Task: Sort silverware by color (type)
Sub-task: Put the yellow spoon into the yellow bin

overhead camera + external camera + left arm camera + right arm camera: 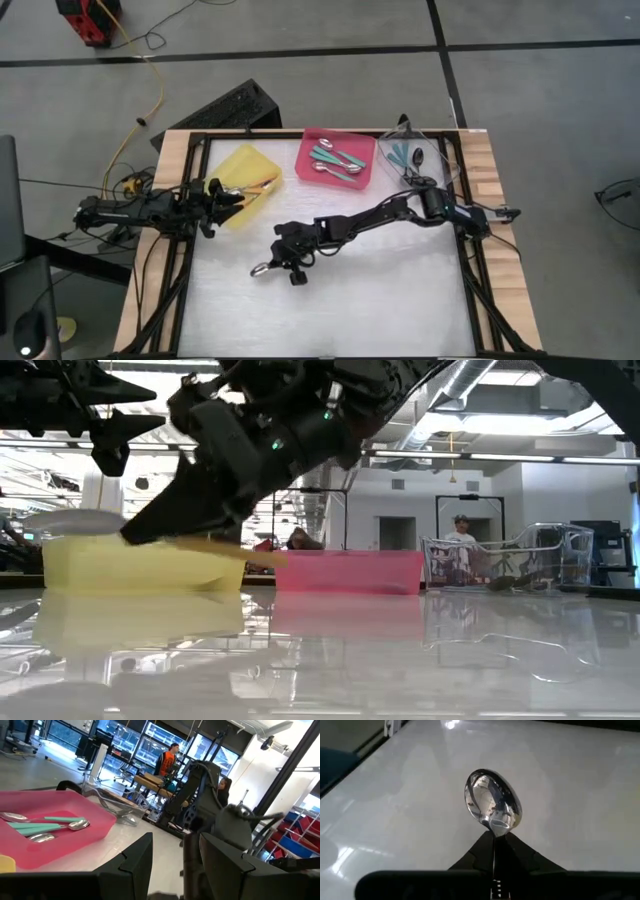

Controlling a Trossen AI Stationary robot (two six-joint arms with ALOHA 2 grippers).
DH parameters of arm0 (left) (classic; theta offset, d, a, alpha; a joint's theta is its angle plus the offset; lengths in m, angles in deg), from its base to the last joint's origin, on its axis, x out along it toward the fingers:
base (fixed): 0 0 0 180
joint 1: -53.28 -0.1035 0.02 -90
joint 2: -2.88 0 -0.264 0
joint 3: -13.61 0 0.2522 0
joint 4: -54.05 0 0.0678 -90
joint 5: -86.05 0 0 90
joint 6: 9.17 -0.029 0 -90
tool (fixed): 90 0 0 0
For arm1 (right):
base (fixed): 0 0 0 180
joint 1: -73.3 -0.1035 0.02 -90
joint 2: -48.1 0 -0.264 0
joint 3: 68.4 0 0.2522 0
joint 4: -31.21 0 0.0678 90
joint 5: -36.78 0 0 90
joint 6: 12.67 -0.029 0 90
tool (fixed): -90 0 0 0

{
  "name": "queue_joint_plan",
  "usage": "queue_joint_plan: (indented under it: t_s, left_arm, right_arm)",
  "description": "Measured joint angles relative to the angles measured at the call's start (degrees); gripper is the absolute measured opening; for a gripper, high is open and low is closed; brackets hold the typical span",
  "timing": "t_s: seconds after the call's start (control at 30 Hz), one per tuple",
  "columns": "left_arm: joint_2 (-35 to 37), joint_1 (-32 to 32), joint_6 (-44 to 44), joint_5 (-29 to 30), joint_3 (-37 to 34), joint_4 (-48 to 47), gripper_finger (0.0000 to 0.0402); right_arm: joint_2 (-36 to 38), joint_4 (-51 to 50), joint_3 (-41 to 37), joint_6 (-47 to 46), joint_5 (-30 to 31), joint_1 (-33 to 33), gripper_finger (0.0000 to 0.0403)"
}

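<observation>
My right gripper (274,263) reaches out over the middle of the white table and is shut on a spoon. The spoon's shiny silver bowl (492,805) sticks out past the fingertips; its handle is hidden by the gripper. In the low view that gripper (140,535) hangs above the table. My left gripper (214,195) waits open and level at the table's left edge, beside the yellow tray (243,165), which holds orange-handled spoons (263,184). Teal-handled spoons (335,160) lie in the pink tray (306,162). My right gripper pinches the spoon at its neck (495,831), just behind the bowl, between its two fingertips. The fingers slant down from the table's right side and lie along the spoon. The bowl points toward the table's left, and the spoon is lifted clear of the table.
A clear tray (428,150) with teal-handled silverware stands at the far right, next to the pink tray. All three trays line the far edge. The white sheet (330,310) stretches toward the near edge. People show in the room beyond the table.
</observation>
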Motion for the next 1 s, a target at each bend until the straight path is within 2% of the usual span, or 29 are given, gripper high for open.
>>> queue_joint_plan:
  t_s: [0.23, 0.47, 1.0]
  left_arm:
    - [0.0, 0.0, 0.03, -0.32, 0.0, -0.06, 0.0148]
    - [0.0, 0.0, 0.07, -0.32, 0.0, -0.1, 0.0148]
    - [0.0, 0.0, 0.12, -0.42, 0.0, -0.16, 0.0148]
  right_arm:
    - [4.0, -3.12, -0.15, 1.55, 2.07, 0.61, 0.0052]
    - [7.32, -10.19, -0.04, 6.27, 8.59, 0.7, 0.0052]
    - [7.77, -18.97, -0.02, 7.97, 8.74, 1.14, 0.0052]
